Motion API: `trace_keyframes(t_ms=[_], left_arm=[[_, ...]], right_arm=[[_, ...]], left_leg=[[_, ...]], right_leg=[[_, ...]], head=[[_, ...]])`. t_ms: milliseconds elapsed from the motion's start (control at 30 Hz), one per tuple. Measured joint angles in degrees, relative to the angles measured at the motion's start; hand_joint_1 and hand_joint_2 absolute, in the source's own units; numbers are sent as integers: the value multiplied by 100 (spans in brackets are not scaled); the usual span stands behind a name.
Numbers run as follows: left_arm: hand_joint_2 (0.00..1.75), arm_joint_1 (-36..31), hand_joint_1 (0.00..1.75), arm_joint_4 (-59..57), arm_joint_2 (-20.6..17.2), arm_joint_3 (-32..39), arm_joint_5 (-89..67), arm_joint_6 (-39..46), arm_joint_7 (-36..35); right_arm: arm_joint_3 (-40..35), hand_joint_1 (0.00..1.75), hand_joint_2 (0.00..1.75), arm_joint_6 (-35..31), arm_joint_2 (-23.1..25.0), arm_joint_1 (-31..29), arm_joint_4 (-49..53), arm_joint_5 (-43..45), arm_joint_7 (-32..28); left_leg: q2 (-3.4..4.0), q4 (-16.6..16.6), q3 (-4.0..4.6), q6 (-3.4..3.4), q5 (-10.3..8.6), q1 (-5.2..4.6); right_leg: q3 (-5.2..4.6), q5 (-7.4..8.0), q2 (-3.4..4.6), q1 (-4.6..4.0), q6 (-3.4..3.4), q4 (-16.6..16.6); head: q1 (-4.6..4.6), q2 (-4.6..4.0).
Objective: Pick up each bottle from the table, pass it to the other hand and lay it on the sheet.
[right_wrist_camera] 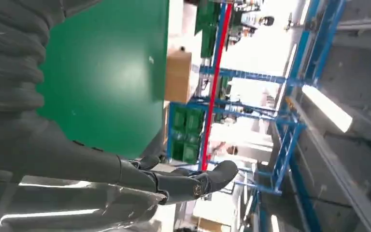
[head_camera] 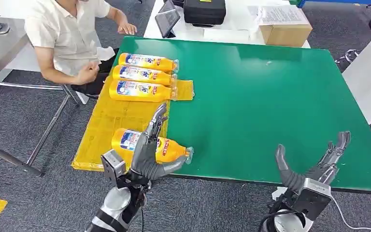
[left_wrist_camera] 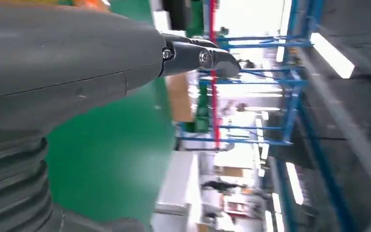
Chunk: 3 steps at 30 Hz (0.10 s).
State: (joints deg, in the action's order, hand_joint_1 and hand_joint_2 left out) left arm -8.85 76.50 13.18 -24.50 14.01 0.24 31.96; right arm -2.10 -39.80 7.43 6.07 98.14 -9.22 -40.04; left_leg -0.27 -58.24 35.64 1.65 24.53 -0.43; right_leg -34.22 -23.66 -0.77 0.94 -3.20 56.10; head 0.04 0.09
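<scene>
Behind left robot hand [head_camera: 147, 152], half-hidden bottle [head_camera: 166, 149]

Each of the four orange bottles carries a blue-and-white label with red marks near the neck, but the print is too small and blurred to read. On the three bottles lying side by side on the yellow sheet [head_camera: 101, 121], the second bottle [head_camera: 142, 74] and third bottle [head_camera: 140, 91] show a large figure that may be "16"; this is uncertain. The paper [head_camera: 281, 14] on the cardboard box [head_camera: 285, 33] bears printed lines that cannot be read
</scene>
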Motion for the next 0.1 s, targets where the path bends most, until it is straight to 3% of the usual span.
trace_keyframes(t_ms=[100], left_arm=[[175, 129, 0, 266, -7, -118, -20, 151, 53]], right_arm=[[-52, 0, 175, 455, -22, 66, 2, 313, 0]], left_leg=[[2, 0, -2, 0, 0, 1]], right_leg=[[0, 0, 1, 0, 0, 0]], head=[[2, 0]])
